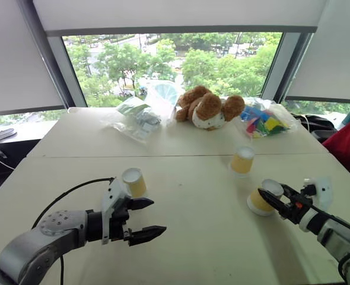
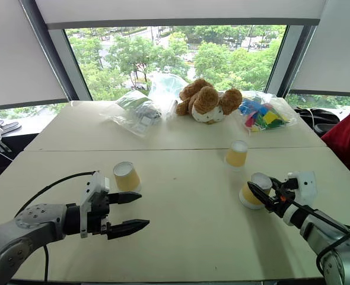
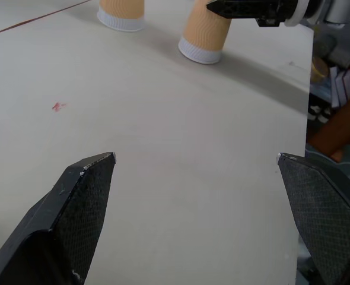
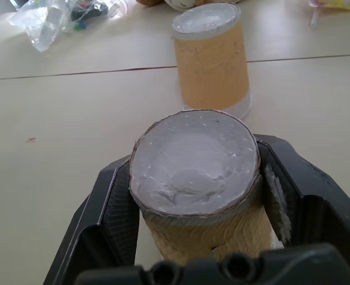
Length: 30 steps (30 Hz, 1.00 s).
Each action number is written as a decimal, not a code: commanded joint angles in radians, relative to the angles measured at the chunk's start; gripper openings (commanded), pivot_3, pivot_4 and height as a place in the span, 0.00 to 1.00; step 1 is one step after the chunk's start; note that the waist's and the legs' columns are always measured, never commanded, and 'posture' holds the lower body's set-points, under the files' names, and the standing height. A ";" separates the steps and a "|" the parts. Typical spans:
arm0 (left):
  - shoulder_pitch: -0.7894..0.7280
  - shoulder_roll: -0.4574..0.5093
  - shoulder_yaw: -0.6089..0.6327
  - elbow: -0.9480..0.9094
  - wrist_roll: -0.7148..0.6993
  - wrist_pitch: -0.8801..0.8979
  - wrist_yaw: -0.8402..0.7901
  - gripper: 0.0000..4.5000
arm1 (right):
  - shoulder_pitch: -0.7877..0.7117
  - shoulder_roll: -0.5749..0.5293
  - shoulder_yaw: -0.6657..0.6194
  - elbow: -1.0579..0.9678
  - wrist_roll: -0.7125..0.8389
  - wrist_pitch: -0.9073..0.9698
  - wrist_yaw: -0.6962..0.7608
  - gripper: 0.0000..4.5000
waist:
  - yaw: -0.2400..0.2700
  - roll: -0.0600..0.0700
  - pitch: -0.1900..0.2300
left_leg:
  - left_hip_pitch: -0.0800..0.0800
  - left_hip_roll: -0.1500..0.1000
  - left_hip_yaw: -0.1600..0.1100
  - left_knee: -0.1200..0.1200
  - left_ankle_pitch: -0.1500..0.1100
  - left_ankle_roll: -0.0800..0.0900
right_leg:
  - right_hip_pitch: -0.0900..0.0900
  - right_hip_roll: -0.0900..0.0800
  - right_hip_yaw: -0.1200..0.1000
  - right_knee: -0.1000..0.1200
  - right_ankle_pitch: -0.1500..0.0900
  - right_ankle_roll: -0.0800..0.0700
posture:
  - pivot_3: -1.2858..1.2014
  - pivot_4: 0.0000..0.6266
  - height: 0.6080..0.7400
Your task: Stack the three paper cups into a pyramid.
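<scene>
On the smooth table (image 1: 193,237), the right tool (image 4: 196,196) clamps a ribbed paper cup (image 4: 196,178); left tool (image 1: 145,218) gapes empty.

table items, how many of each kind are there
paper cups: 3 (near the left gripper, in the right gripper, farther back)
teddy bear: 1
clear plastic bags: 3 (one with grey bits, one behind it, one with coloured blocks)
total: 7
</scene>
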 commanded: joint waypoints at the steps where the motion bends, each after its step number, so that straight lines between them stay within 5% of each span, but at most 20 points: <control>1: 0.010 0.028 0.053 0.023 0.010 -0.031 -0.032 1.00 | -0.111 -0.055 0.052 -0.169 0.139 0.107 0.040 0.55 | -0.007 0.002 0.001 | 0.000 0.000 0.000 0.000 0.000 0.000 | -0.001 0.000 0.000 0.000 0.000 0.000 | 0.52 0.24 1.00; 9: 0.032 0.046 0.060 0.019 0.016 -0.033 -0.045 1.00 | -0.320 -0.076 0.331 -0.131 0.087 0.160 0.136 0.55 | 0.011 -0.001 0.004 | -0.001 0.000 -0.001 0.000 0.000 0.000 | -0.001 0.000 -0.001 -0.001 0.000 0.000 | 0.52 0.24 1.00; 21: 0.094 0.023 0.071 -0.043 0.015 -0.031 0.000 1.00 | -0.435 -0.004 0.497 0.085 -0.080 0.032 0.244 0.55 | 0.003 -0.002 0.004 | -0.002 -0.001 0.000 0.000 0.000 0.000 | -0.002 -0.001 0.000 0.000 0.000 0.000 | 0.52 0.24 1.00; 23: 0.099 0.022 0.070 -0.043 0.018 -0.034 0.003 1.00 | -0.439 -0.003 0.505 0.108 -0.100 0.016 0.260 0.78 | 0.004 -0.002 0.004 | -0.002 -0.001 0.000 0.000 0.000 0.000 | -0.002 -0.002 0.000 0.000 0.000 0.000 | 0.52 0.24 1.00; 26: 0.101 0.019 0.069 -0.039 0.022 -0.038 0.003 1.00 | -0.442 -0.003 0.496 0.110 -0.109 0.009 0.277 0.99 | 0.003 -0.002 0.004 | -0.002 -0.001 0.000 0.000 0.000 -0.001 | -0.002 -0.002 0.000 0.000 0.000 0.000 | 0.52 0.24 1.00; 30: 0.101 0.018 0.068 -0.031 0.023 -0.041 -0.002 1.00 | -0.443 -0.007 0.450 0.059 -0.087 0.014 0.274 0.99 | 0.003 -0.002 0.004 | -0.002 -0.001 0.000 0.000 0.000 -0.001 | -0.002 -0.002 0.000 0.000 0.000 0.000 | 0.52 0.24 1.00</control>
